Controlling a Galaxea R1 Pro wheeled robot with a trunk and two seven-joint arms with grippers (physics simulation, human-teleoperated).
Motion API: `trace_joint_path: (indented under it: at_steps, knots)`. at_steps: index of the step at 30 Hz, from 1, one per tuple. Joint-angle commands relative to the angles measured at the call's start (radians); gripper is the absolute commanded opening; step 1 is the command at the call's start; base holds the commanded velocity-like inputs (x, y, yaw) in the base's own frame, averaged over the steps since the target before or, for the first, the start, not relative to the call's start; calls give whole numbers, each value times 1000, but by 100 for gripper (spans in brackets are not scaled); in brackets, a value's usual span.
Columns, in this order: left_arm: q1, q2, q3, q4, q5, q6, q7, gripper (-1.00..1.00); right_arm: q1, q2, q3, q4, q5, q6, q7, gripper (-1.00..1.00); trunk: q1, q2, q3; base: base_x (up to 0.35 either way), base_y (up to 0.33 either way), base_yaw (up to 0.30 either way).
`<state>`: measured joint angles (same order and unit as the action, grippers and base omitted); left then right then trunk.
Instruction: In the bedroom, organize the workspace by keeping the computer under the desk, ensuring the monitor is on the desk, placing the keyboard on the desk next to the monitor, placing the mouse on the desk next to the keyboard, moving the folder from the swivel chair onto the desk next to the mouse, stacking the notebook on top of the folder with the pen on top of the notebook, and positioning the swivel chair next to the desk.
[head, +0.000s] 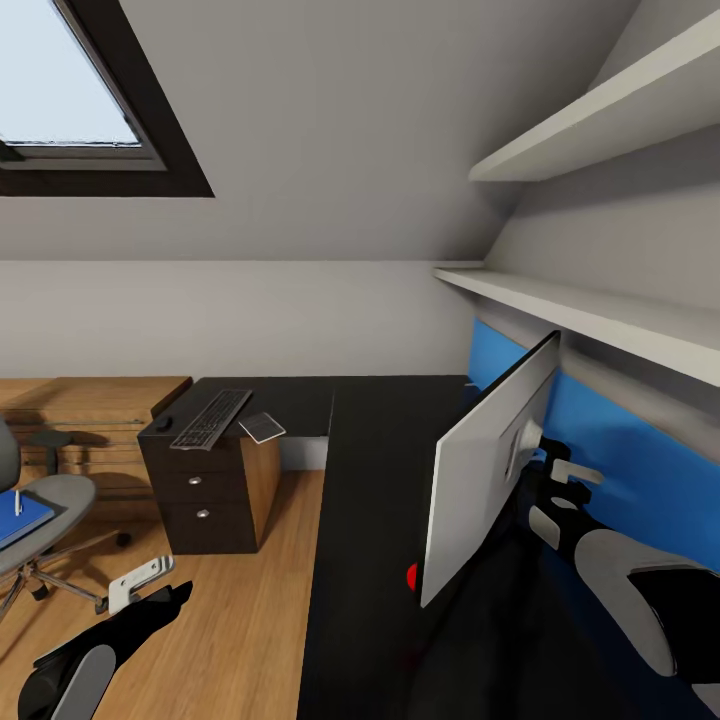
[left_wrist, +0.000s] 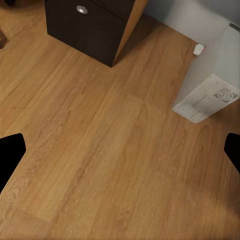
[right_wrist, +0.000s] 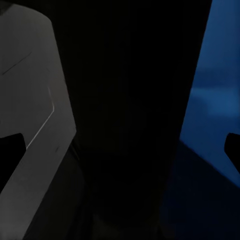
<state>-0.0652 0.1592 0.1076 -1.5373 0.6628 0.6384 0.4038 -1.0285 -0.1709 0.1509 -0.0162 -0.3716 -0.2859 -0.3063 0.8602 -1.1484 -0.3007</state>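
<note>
The glossy black L-shaped desk (head: 380, 500) is running along the wall under pale shelves and a long blue wall panel (head: 640, 450). The large thin flat monitor (head: 488, 470), seen from its smooth grey back, is standing upright on the desk's near wing, a small red dot showing at its lower corner. The right gripper (head: 560, 470), white and black hard plastic, is reaching in behind the screen, between it and the blue panel; in the right wrist view its dark fingertips (right_wrist: 11, 155) are sitting wide apart, with the grey monitor back at one side.

On the far wing, above the black three-drawer unit (head: 200, 490), the slim silver-grey keyboard (head: 212, 418) with dark keys is lying beside the thin light-grey notebook (head: 262, 428), and the small dark rounded mouse (head: 163, 423) is resting just past the keyboard's other side.

The grey padded swivel chair (head: 50, 500) is standing well apart from the desk on the light wood-grain floor (left_wrist: 100, 150), carrying the flat bright blue folder (head: 20, 520) with the thin white pen (head: 18, 502) on it.

The left gripper (head: 150, 585) is hanging low over the floor, fingers spread. The left wrist view is showing the boxy white computer tower (left_wrist: 210, 95) on the floor.
</note>
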Motion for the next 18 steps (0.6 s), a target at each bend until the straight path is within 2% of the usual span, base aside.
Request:
trace_joint_path:
  at_steps: [1,9,18]
  knots:
    - [-1,0,0,-1,11,3,9,100,-1,0,9,1,-9,-2,-2,100,0,-1,-1,0,0,0]
    - [-1,0,-1,-1,11,3,9,100,-1,0,8,1,-9,-2,-1,100,0,-1,-1,-22,0,0]
    - [-1,-1,-3,-1,11,3,8,100,-1,0,7,2,-9,-2,0,100,0,-1,-1,-226,0,0]
